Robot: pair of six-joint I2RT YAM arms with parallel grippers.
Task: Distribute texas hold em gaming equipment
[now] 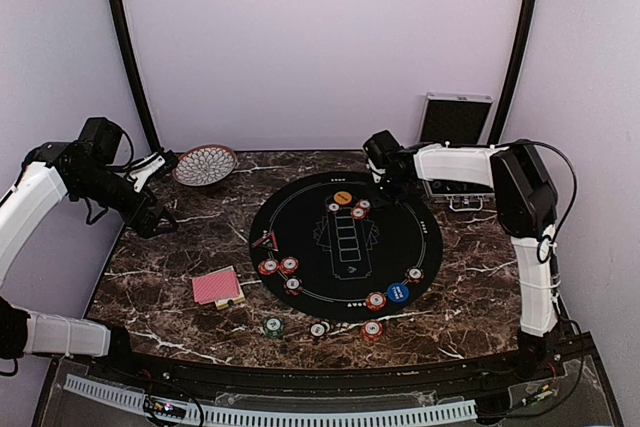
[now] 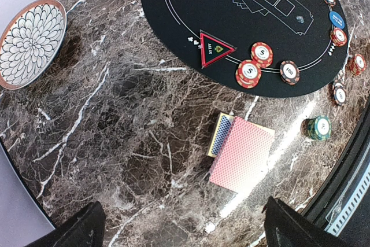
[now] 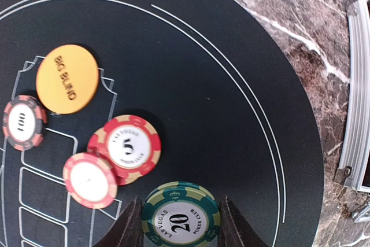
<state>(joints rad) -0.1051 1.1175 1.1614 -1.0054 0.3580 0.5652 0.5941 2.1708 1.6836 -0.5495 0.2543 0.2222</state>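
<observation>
Marble tabletop (image 1: 150, 269); right claw (image 3: 180, 225) tight on green chip (image 3: 181, 215), plain only at wrist; left claw (image 2: 185, 229) agape.

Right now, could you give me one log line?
left gripper open, empty | right gripper shut on green round poker chip over black round mat | red-backed card deck on marble table

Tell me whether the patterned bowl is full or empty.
Empty. In the left wrist view the bowl shows its petal pattern unbroken across the visible inside, with nothing lying in it.
</observation>
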